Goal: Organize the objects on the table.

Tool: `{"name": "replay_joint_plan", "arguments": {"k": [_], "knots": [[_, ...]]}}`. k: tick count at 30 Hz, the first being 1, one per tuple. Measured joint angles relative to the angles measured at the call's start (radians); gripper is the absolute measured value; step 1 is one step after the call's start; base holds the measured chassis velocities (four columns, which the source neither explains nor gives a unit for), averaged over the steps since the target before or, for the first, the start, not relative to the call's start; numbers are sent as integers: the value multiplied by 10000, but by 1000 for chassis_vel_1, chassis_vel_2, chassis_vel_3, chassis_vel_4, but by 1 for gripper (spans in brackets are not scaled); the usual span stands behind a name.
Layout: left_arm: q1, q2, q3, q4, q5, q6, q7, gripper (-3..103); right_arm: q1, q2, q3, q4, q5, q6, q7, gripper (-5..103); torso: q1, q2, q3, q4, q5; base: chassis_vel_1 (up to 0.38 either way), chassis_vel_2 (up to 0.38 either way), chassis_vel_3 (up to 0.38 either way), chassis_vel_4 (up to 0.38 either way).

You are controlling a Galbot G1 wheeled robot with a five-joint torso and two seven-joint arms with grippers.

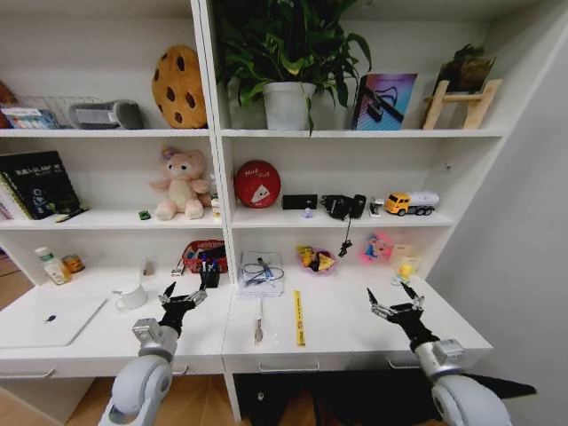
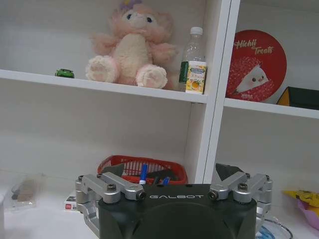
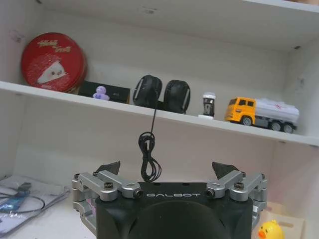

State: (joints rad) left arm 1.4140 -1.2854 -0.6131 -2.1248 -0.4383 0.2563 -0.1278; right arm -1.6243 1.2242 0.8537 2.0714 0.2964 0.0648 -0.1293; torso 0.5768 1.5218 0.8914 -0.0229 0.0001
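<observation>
White bench [image 1: 355, 324] holds clutter; left pincer [image 1: 184, 295] and right pincer [image 1: 397, 303] hover spread (empty).

Smooth matt white table [image 1: 355, 333], fluffy plush bear [image 1: 182, 184], red mesh basket [image 2: 142, 169]

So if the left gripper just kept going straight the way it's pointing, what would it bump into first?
Probably the red basket holding pens at the back of the desk. The left gripper hovers open over the white desk, aimed at it. Depth is hard to judge, so it may pass slightly above.
</observation>
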Motion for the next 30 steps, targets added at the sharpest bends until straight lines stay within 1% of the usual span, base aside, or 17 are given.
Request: {"name": "replay_joint_plan", "arguments": {"k": [1,3,4,6,7,10,11,13,14,15,18,21,25,30], "knots": [[0,0,0,0,0,0,0,100,0,0,0,0,0,0,0,100,0,0,0,0,0,0,0,0,0],[0,1,0,0,0,0,0,100,-69,387,-31,116,236,0,467,100,0,0,0,-1,-1,0,0,0,0],[0,1,0,0,0,0,0,100,-69,387,-31,116,236,0,467,100,0,0,0,-1,-1,0,0,0,0],[0,0,0,0,0,0,0,100,3,743,-243,226,367,-91,1032,100,0,0,0,-1,-1,0,0,0,0],[0,0,0,0,0,0,0,100,3,743,-243,226,367,-91,1032,100,0,0,0,-1,-1,0,0,0,0],[0,1,0,0,0,0,0,100,244,1003,-525,400,610,-389,1524,100,0,-1,1,0,-1,0,0,0,0],[0,1,0,0,0,0,0,100,244,1003,-525,400,610,-389,1524,100,0,-1,1,0,-1,0,0,0,0],[0,1,0,0,0,0,0,100,447,1059,-669,552,844,-755,1701,100,1,-2,1,0,-2,0,0,0,0],[0,1,0,0,0,0,0,100,447,1059,-669,552,844,-755,1701,100,1,-2,1,0,-2,0,0,0,0],[0,0,0,0,0,0,0,100,540,1050,-717,605,927,-924,1764,100,1,-2,1,0,-2,0,0,0,0],[0,1,0,0,0,0,0,100,592,1034,-739,630,962,-1019,1795,100,1,-2,1,1,-2,0,0,0,0],[0,0,1,0,0,0,0,100,726,962,-802,701,1009,-1301,1989,100,1,-2,1,0,-2,0,0,0,0],[0,0,0,0,0,0,0,100,792,903,-848,736,983,-1480,2174,100,1,-2,1,0,-2,0,0,0,0],[0,0,0,0,0,0,0,100,799,885,-858,738,954,-1497,2190,100,1,-2,1,-1,-1,0,0,0,0]]}}
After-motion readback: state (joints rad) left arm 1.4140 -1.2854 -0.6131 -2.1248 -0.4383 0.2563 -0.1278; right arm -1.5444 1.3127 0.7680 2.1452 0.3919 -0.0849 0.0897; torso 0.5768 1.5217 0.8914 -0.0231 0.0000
